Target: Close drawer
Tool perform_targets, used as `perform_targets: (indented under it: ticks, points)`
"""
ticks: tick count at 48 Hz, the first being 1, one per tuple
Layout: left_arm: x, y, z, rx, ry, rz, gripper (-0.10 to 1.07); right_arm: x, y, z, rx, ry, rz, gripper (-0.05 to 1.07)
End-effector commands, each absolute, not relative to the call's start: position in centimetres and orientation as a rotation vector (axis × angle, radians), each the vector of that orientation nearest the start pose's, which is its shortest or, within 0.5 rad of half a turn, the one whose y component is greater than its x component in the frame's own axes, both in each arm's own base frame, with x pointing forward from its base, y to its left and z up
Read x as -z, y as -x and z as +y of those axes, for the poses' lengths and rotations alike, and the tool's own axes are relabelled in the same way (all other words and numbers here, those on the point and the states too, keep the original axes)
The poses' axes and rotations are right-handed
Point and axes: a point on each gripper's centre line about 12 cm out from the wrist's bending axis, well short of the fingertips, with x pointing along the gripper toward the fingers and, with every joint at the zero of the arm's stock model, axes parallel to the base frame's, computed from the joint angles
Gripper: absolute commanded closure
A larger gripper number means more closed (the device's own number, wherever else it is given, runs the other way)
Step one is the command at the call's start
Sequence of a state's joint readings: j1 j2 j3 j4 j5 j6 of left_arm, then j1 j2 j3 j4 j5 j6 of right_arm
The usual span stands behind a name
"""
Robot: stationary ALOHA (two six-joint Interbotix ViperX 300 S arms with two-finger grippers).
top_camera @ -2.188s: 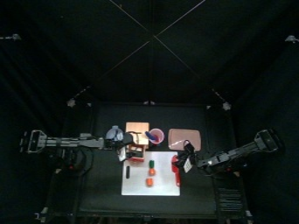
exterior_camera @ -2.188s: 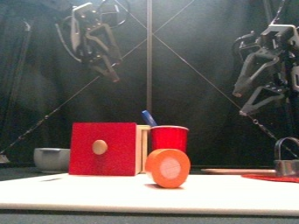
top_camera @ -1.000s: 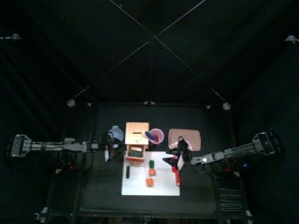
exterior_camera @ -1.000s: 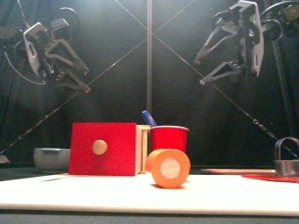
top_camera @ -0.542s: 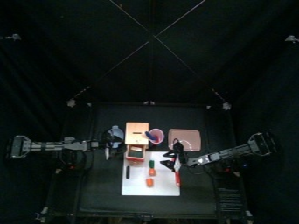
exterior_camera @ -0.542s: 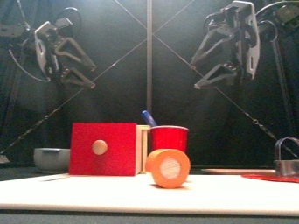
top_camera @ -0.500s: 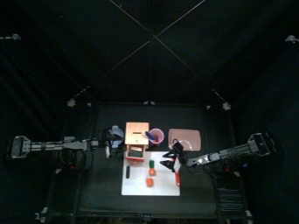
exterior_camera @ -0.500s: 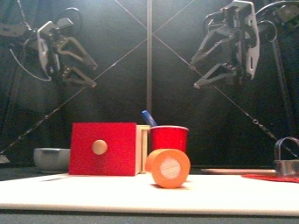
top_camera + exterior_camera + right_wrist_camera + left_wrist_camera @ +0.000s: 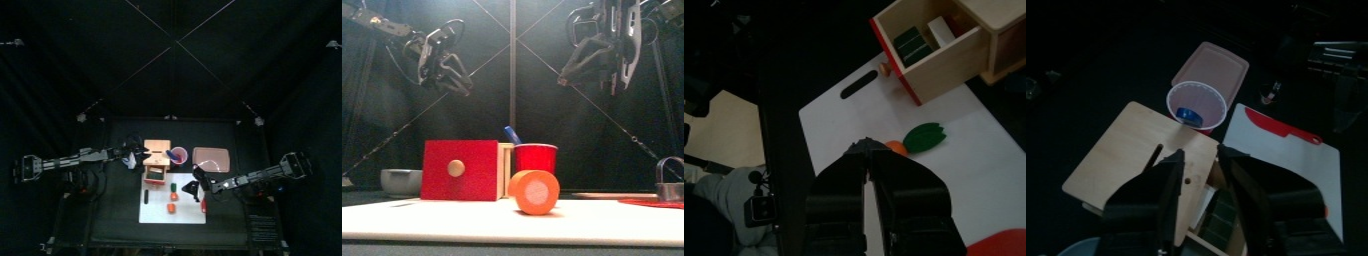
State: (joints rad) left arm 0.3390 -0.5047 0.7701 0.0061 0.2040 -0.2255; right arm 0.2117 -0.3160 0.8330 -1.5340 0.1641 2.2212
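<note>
The drawer (image 9: 922, 45) stands pulled out of the tan cabinet (image 9: 999, 40); its red front (image 9: 460, 170) has a tan knob, and a green and a white item lie inside. From above, the drawer (image 9: 155, 172) juts from the cabinet (image 9: 159, 149) toward the table's front. My left gripper (image 9: 1200, 180) hovers high over the cabinet top (image 9: 1140, 160), jaws apart and empty. In the front view the left gripper (image 9: 444, 62) hangs well above the drawer. My right gripper (image 9: 865, 165) is shut on nothing, high over the white mat (image 9: 938, 105), to the drawer's right (image 9: 198, 181).
A red cup (image 9: 536, 157) with a blue thing inside stands beside the cabinet, a pink plate (image 9: 211, 157) to its right. An orange round piece (image 9: 536, 191) and a green piece (image 9: 925, 137) lie on the mat. A grey bowl (image 9: 398, 181) sits at the left.
My left gripper has risen and moved toward the cabinet, its jaws narrowing. My right gripper has closed from wide open to shut and lifted a little. The drawer has not moved.
</note>
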Motion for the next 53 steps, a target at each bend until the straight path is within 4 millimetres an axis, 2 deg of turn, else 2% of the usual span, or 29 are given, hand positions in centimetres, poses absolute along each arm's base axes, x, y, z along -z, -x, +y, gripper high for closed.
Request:
perform_targets:
  ticks: [1,13,20,27,35,46,53]
  points:
    - [-29.7,-28.8,11.5,-0.423,0.298,0.446,0.44,-23.5,-33.1,5.3,0.115,-0.579,0.481,0.94]
    - [-29.9,-30.3,16.0,-0.535,0.261,0.636,0.46,-22.1,-36.7,6.6,0.070,-0.559,0.540,0.94]
    - [-28.6,-31.8,19.6,-0.567,0.148,0.824,0.46,-20.8,-38.7,7.1,0.069,-0.549,0.569,0.94]
    - [-27.0,-34.3,20.9,-0.471,0.041,0.994,0.46,-20.1,-40.6,7.5,0.073,-0.547,0.579,0.94]
    - [-25.3,-36.3,22.8,-0.402,-0.006,1.084,0.46,-19.5,-42.4,7.8,0.075,-0.547,0.583,0.94]
    - [-21.4,-37.0,23.3,-0.359,-0.008,1.195,0.46,-17.7,-45.2,7.4,0.109,-0.543,0.595,0.95]
    - [-20.0,-36.8,23.0,-0.347,0.003,1.224,0.46,-16.5,-46.3,6.3,0.139,-0.547,0.605,0.95]
